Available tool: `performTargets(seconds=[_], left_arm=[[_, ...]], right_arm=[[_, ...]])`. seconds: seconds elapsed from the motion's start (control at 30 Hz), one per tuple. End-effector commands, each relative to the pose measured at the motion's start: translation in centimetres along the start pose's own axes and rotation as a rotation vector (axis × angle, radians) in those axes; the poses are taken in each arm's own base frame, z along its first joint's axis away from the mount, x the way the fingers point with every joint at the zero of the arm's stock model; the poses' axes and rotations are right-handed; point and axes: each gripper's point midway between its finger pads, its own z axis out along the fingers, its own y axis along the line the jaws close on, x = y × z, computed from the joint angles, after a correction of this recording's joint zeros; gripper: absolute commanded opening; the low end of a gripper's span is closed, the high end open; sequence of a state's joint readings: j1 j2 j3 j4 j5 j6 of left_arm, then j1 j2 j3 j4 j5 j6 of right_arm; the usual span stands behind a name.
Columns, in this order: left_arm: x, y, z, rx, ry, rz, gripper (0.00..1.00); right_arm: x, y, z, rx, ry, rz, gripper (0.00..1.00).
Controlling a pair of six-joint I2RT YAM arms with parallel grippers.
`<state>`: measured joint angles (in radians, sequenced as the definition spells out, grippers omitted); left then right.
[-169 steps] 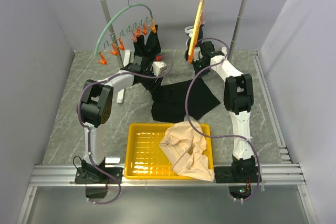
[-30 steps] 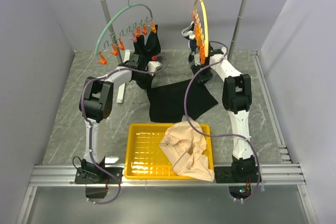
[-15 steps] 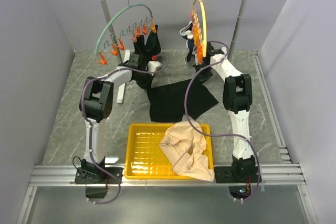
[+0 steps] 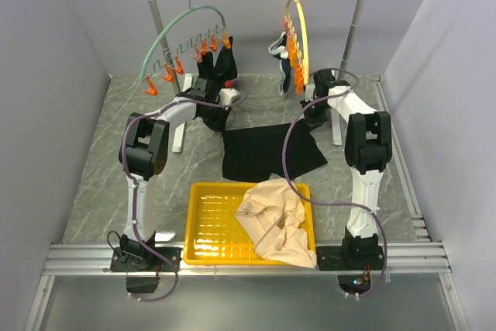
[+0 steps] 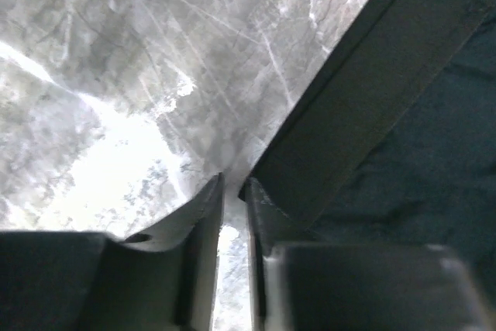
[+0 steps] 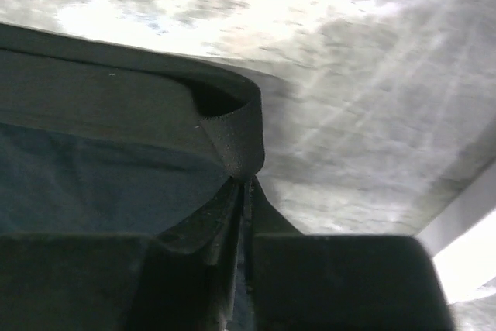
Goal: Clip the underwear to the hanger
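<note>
The black underwear (image 4: 267, 153) lies flat on the table behind the tray. My right gripper (image 4: 312, 119) is at its far right corner, shut on a fold of the waistband (image 6: 232, 141). My left gripper (image 4: 218, 118) is at the far left corner. Its jaws (image 5: 232, 184) stand a narrow slit apart with table showing through, and the waistband edge (image 5: 364, 98) lies against the right fingertip. The pale yellow hanger (image 4: 301, 29) with orange clips (image 4: 291, 48) hangs from the rail above the right gripper, with a small navy garment (image 4: 279, 44) on it.
A green hanger (image 4: 182, 21) with orange clips hangs at the rail's left, a dark garment (image 4: 219, 63) below it. The rack's posts (image 4: 353, 29) and foot (image 4: 178, 141) stand on the table. A yellow tray (image 4: 205, 226) holds a beige garment (image 4: 275, 218) at the front.
My right arm has swung right and down from under the yellow hanger to the underwear's far right corner. The underwear has shifted slightly right. The hanger has turned from edge-on. The left arm stayed.
</note>
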<state>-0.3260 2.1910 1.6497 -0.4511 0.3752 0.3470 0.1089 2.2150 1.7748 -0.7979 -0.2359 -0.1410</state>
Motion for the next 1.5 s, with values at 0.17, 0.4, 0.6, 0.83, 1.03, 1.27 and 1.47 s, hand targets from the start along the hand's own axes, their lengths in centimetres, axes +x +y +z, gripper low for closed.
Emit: performTargets(seconds=[0.17, 0.4, 0.6, 0.83, 1.03, 1.27, 1.47], left_arm=[[-3.3, -0.6, -2.9, 0.018, -0.111, -0.026, 0.45], [-4.5, -3.0, -6.1, 0.074, -0.205, -0.010, 0.58], [-5.1, -5.4, -9.4, 0.105, -0.308, 0.015, 0.69], [-5.5, -6.1, -12.5, 0.046, -0.394, 0.014, 0.87], [-5.4, -3.9, -12.1, -0.065, -0.377, -0.020, 0.89], [-4.9, -0.8, -10.2, -0.178, -0.299, -0.118, 0.82], [-2.6, 0.9, -8.4, -0.252, -0.174, -0.170, 0.77]], right_arm=[[-4.1, 2.3, -2.0, -0.046, -0.125, -0.041, 0.39], [-3.9, 3.9, -4.6, -0.097, -0.174, -0.031, 0.56], [-3.6, 5.9, -8.0, -0.168, -0.253, -0.026, 0.65], [-2.6, 7.7, -11.0, -0.248, -0.331, -0.032, 0.65], [-1.4, 7.6, -11.5, -0.236, -0.349, -0.062, 0.66], [-1.2, 6.4, -10.6, -0.186, -0.347, -0.077, 0.64], [-3.8, 4.9, -8.8, -0.122, -0.353, -0.077, 0.36]])
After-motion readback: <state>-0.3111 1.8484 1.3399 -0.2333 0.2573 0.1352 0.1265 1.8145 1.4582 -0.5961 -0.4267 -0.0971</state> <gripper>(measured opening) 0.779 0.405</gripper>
